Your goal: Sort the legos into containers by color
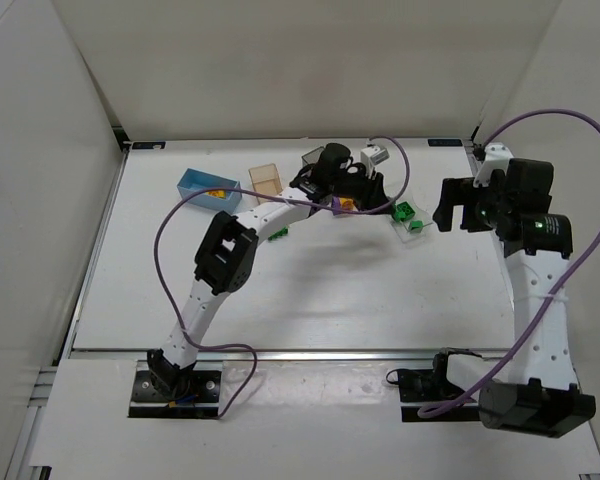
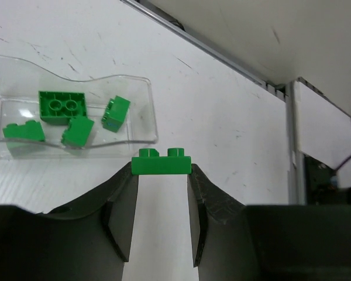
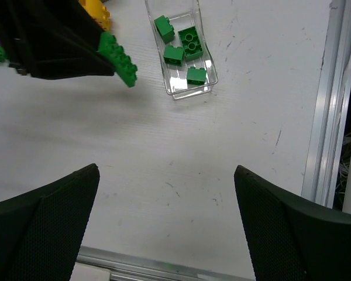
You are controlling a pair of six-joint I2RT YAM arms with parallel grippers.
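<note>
My left gripper (image 1: 383,205) (image 2: 162,170) is shut on a green brick (image 2: 162,163), held by its ends well above the table. It hangs beside the clear bin (image 2: 147,114) (image 1: 417,236), which holds several green bricks (image 2: 61,106). The right wrist view shows the same held brick (image 3: 118,57) to the left of the clear bin (image 3: 190,92). My right gripper (image 1: 450,205) (image 3: 167,175) is wide open and empty, above bare table to the right of the clear bin. An orange brick (image 3: 96,12) and a purple one (image 1: 336,203) lie under the left arm.
A light blue bin (image 1: 193,180) with yellow bricks, a tan-orange bin (image 1: 265,180) and a dark grey bin (image 1: 313,158) stand along the back. A small green brick (image 1: 277,235) lies on the table by the left forearm. A metal rail (image 3: 319,117) marks the table's right edge.
</note>
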